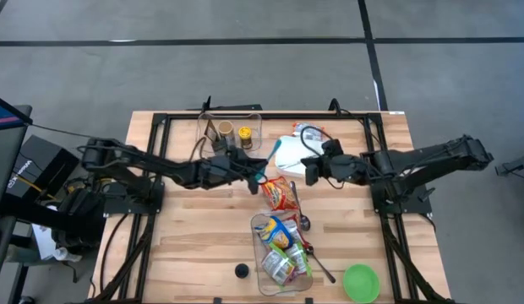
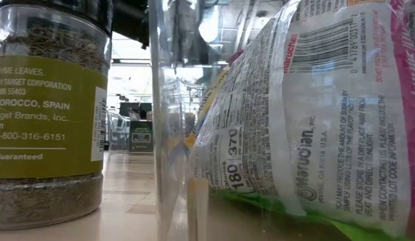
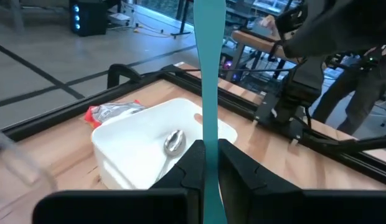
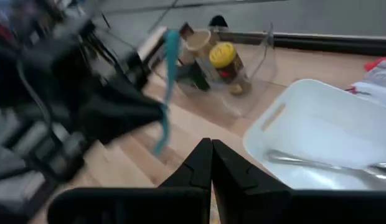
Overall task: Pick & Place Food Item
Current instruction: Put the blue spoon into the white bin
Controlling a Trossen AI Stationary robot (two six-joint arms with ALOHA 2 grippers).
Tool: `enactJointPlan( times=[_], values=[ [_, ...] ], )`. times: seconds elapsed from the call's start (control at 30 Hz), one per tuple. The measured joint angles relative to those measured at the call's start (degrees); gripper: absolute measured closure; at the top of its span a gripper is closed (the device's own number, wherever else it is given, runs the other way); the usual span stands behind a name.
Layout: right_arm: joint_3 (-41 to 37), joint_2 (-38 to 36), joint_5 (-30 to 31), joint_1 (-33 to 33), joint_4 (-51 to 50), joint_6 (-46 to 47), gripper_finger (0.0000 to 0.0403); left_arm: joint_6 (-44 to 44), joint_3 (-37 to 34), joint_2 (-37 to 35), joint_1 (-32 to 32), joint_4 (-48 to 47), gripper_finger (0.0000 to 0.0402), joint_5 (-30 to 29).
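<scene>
Two grippers met above the table's middle. Nearest the front edge sat a clear bin [image 1: 283, 253] of packets, with a ramen packet [image 1: 281, 195] lying just beyond it. Farther back, the left gripper [image 3: 209, 163] was clamped on a teal utensil [image 3: 208, 81], beside the white tub [image 3: 146, 146] holding a spoon [image 3: 174, 142]. The right gripper [image 4: 211, 163] hovered, pinched shut and empty, near that tub.

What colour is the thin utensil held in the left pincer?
Teal utensil; the left wrist view shows it best.
</scene>
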Motion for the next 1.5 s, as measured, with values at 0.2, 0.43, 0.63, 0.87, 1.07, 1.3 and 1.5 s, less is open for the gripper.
enactJointPlan(
  times=[0.2,0.43,0.63,0.87,1.07,1.3,1.5],
  values=[
    [0.0,0.0,-3.7,-3.2,2.1,4.0,0.0401,0.1,6.0,5.4,0.0,-0.5,0.0380,-0.9],
    [0.0,0.0,-5.0,-5.0,2.1,5.0,0.0392,0.2,10.4,9.4,0.0,-1.9,0.0380,-1.5],
    [0.0,0.0,-5.7,-5.6,2.0,5.0,0.0326,1.9,11.4,10.4,-0.3,-5.4,0.0380,-1.5],
    [0.0,0.0,-6.1,-7.6,2.1,5.0,0.0257,4.2,11.4,10.4,-0.3,-5.8,0.0380,-1.9],
    [0.0,0.3,-6.1,-8.4,2.3,5.0,0.0240,4.3,11.4,10.4,-0.3,-5.6,0.0380,-1.9],
    [0.0,0.3,-6.0,-8.8,5.3,4.4,0.0250,4.3,11.4,10.4,-0.3,-5.6,0.0380,-1.9],
    [0.0,0.3,-6.0,-10.7,5.0,4.6,0.0260,4.3,11.4,10.3,-0.5,-5.6,0.0380,-1.9]
  ],
)
